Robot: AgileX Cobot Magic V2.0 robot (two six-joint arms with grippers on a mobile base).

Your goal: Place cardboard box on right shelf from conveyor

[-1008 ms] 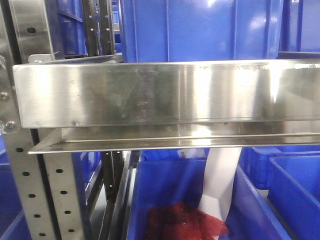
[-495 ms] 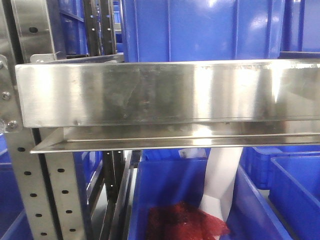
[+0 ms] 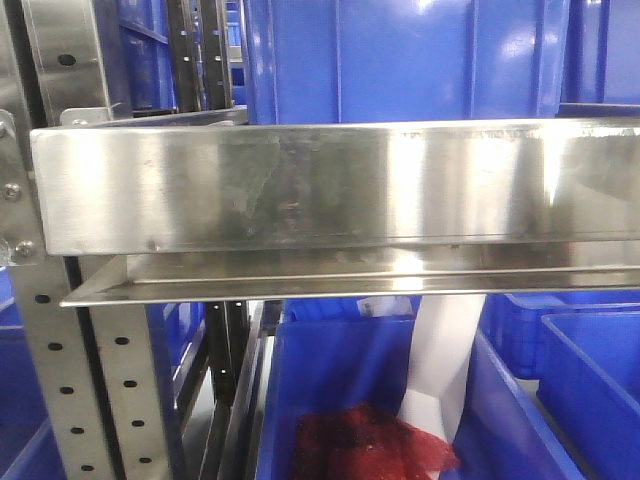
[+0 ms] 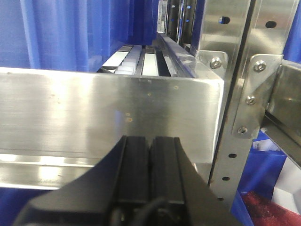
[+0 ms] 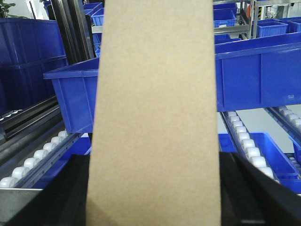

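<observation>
- the right shelf spans the middle of the front view; its tall steel lip is shiny and smeared, fixed to a perforated upright post at lower left; blue bins crowd above and below
- the cardboard box fills the centre of the right wrist view; it is plain tan, matte and smooth-faced, its long axis running up the frame away from the jaws; the right gripper clamps it, dark jaws showing at both lower corners; only the right arm carries it; it appears to hang above the lip, with white rollers at lower left, so lowering it seems next
- the left gripper, bottom centre of its view, has black pads pressed together on nothing, facing the lip
</observation>
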